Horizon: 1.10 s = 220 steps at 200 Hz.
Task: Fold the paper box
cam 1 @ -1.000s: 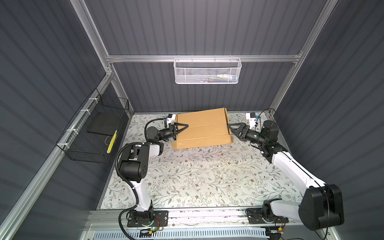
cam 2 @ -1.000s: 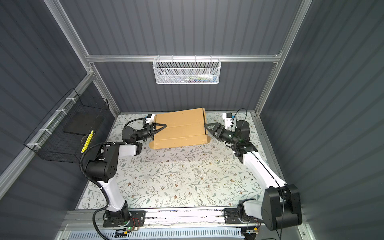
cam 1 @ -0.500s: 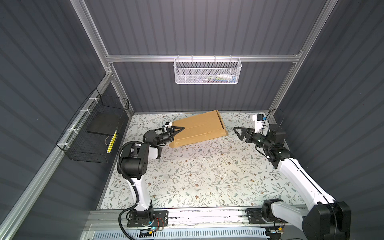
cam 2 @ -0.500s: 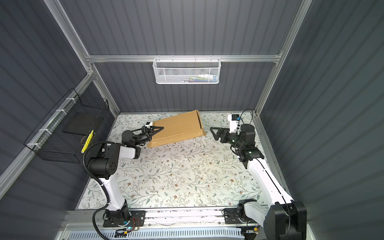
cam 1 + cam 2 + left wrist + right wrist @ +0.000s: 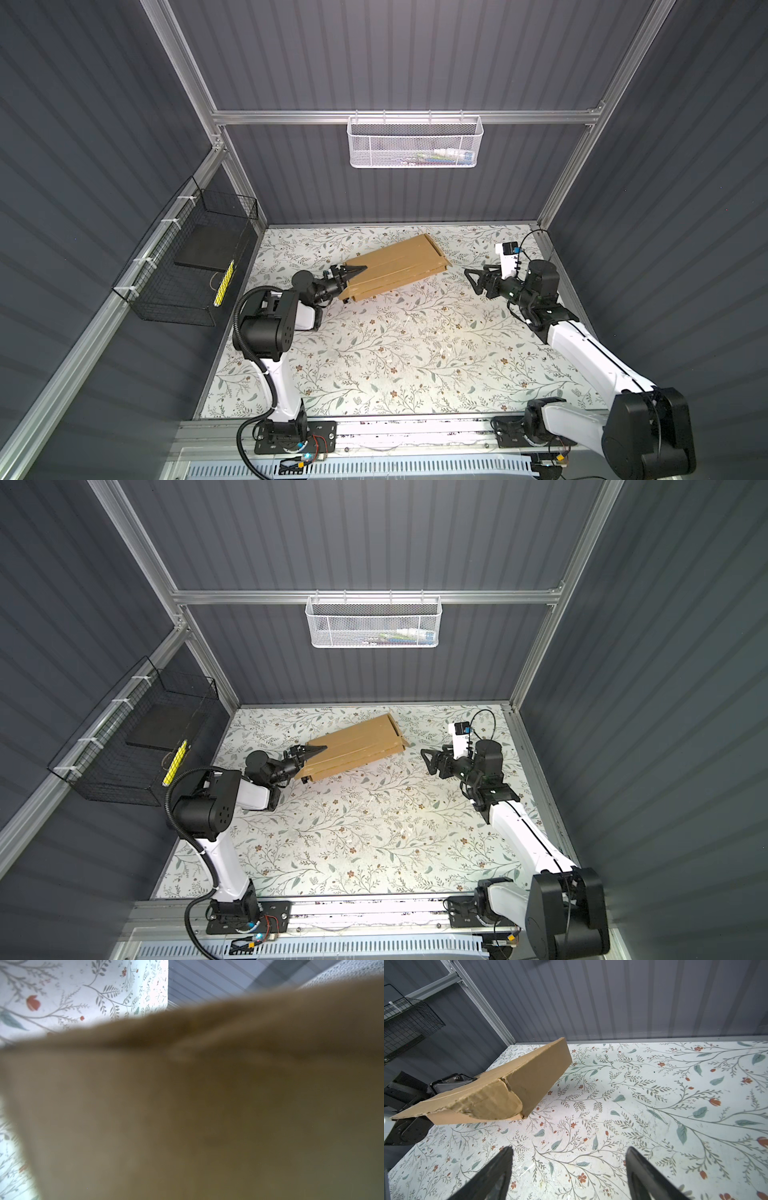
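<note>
The paper box (image 5: 397,266) (image 5: 357,746) is a closed, shallow brown cardboard box held askew above the back of the table. My left gripper (image 5: 352,273) (image 5: 312,753) is shut on its left end, one finger lying over the top face. In the left wrist view blurred cardboard (image 5: 207,1105) fills the frame and hides the jaws. My right gripper (image 5: 473,281) (image 5: 429,761) (image 5: 569,1150) stands open to the right of the box, apart from it, with nothing between its fingers. The right wrist view shows the box (image 5: 529,1076) with its near end off the table.
A black wire basket (image 5: 187,266) holding a black slab hangs on the left wall. A white mesh basket (image 5: 415,143) hangs on the back wall. The floral table cover (image 5: 415,353) stretches toward the front rail.
The box has swung and shifted left with my left gripper. My right gripper has come off its right end and drawn back to the right.
</note>
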Available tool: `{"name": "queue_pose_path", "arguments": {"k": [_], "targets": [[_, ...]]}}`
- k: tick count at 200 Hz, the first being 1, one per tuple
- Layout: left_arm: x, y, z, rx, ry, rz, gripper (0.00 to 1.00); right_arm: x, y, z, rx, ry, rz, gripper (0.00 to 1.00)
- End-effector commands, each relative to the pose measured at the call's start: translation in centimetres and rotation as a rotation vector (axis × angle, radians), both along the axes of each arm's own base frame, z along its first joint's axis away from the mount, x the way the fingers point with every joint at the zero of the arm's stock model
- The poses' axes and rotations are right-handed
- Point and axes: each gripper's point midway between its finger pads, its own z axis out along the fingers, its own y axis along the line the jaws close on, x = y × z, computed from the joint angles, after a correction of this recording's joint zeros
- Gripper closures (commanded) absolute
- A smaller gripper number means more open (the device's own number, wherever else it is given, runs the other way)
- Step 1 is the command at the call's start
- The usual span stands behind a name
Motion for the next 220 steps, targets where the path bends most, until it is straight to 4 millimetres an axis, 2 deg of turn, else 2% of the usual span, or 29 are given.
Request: {"name": "queue_pose_path", "arguments": {"k": [1, 60, 134, 174, 220], "targets": [[-0.2, 0.2, 0.5, 0.003, 0.073, 0.007, 0.54, 0.2, -0.2, -0.1, -0.056, -0.051, 0.009, 0.16], [-1.0, 0.0, 0.1, 0.057, 0.192, -0.030, 0.57, -0.8, 1.6, -3.0, -0.129, -0.073, 0.113, 0.17], [-2.2, 0.2, -0.6, 0.053, 0.305, -0.057, 0.58, -2.9, 4.6, -4.1, -0.192, -0.165, 0.309, 0.16], [-1.4, 0.3, 0.2, 0.064, 0.278, -0.055, 0.60, -2.9, 5.4, -4.4, -0.218, -0.187, 0.352, 0.16], [-2.2, 0.4, 0.1, 0.119, 0.289, -0.061, 0.61, -2.4, 5.9, -4.3, -0.253, -0.199, 0.374, 0.16]]}}
